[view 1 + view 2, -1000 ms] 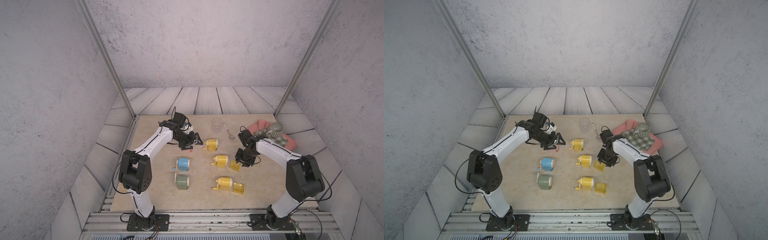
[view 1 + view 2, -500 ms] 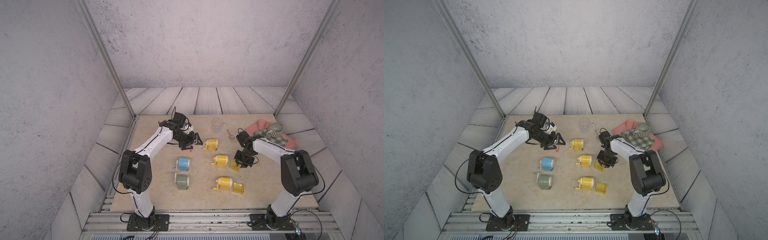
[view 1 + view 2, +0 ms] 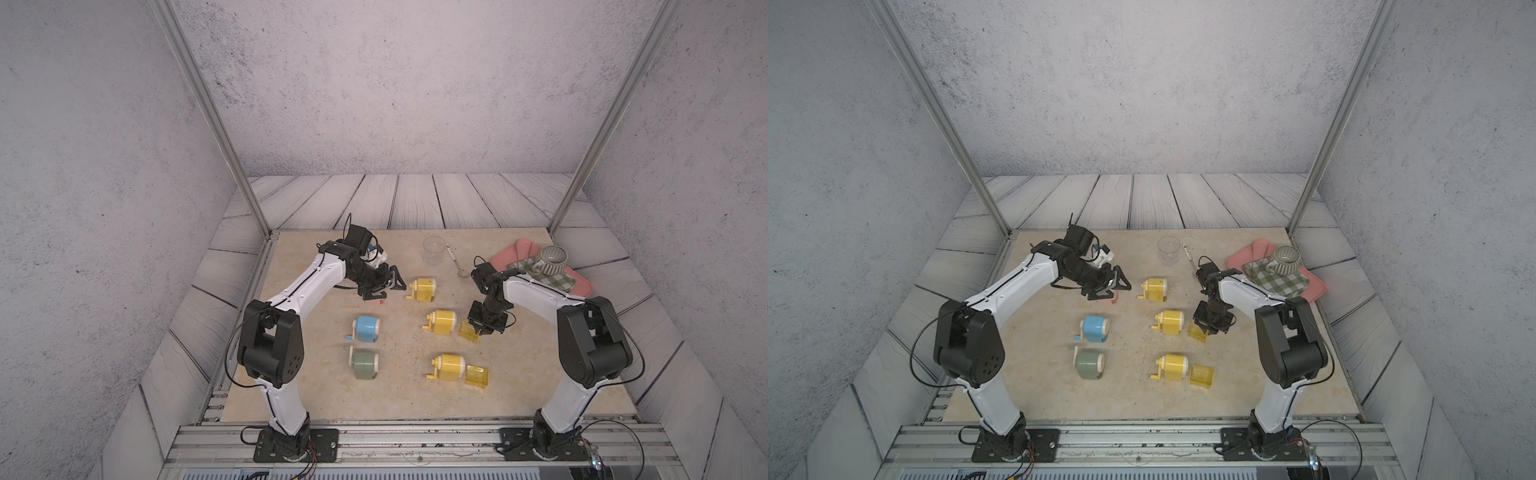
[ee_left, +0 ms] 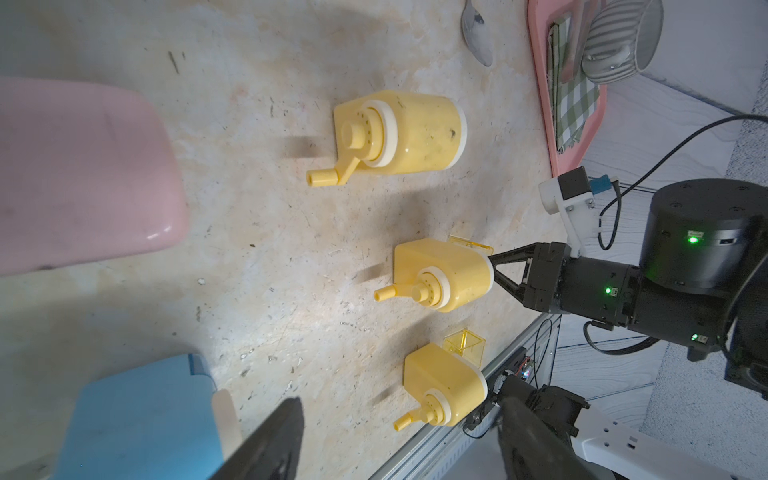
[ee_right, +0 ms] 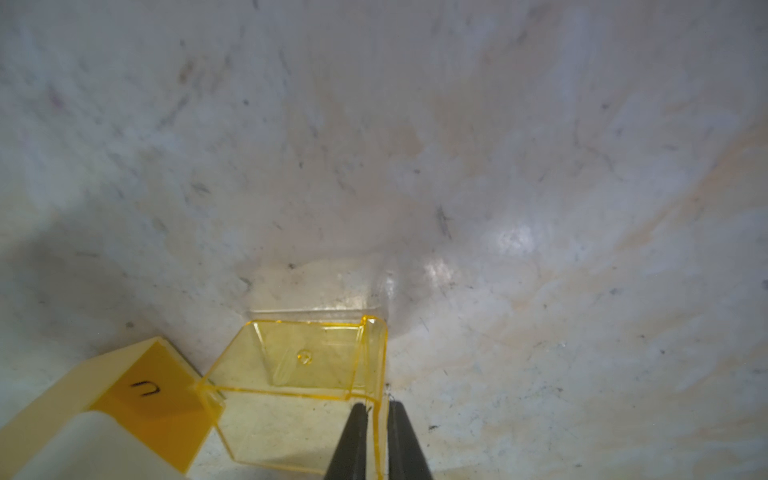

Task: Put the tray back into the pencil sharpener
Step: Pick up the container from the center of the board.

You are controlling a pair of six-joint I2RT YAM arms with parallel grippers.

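Just beside the middle yellow pencil sharpener (image 3: 442, 322), out of its slot: the transparent yellow tray (image 5: 307, 361). One wall of it stands between the right gripper's jaws, still closing from either side. Grip not yet made; lifting, lining up and sliding home still to do. Near the far yellow sharpener (image 3: 423, 289), hovering with the left gripper (image 3: 380, 286), jaws wide apart, nothing between. Versus a second back: narrowed down on the right, unchanged on the left.
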